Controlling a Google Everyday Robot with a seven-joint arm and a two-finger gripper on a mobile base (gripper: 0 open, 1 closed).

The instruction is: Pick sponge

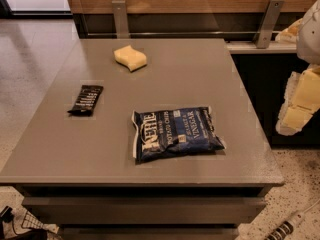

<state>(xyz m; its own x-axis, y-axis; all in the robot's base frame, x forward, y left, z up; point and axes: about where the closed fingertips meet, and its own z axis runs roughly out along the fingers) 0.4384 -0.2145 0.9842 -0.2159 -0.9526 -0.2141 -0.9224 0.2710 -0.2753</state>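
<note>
You have a wide grey-brown table [200, 74] filling most of the view, with its far edge against a wood-panelled wall. The largest item on it is the blue chip bag [176, 132], lying flat near the near edge, a little right of centre.

Your gripper [299, 106] is off the table altogether. It hangs at the far right of the view, beyond the table's right edge and above the floor, and holds nothing that you can see. From this view you cannot tell whether it is open or closed.

The sponge [130, 57] sits on the far part of the table, left of centre, near the far edge and well apart from everything else. It is a pale yellow block with wavy sides, resting flat. From the gripper it lies to the left and farther away, so the reach must likely cross most of the table's width. The chip bag lies nearer than that line, not on it. The sponge's long axis runs roughly left to right, with its right end turned slightly nearer, so closing across the short, far-to-near width looks the better grasp.

Smallest is the dark snack bar [86, 100], on the left side between sponge and bag and clear of the path.
</note>
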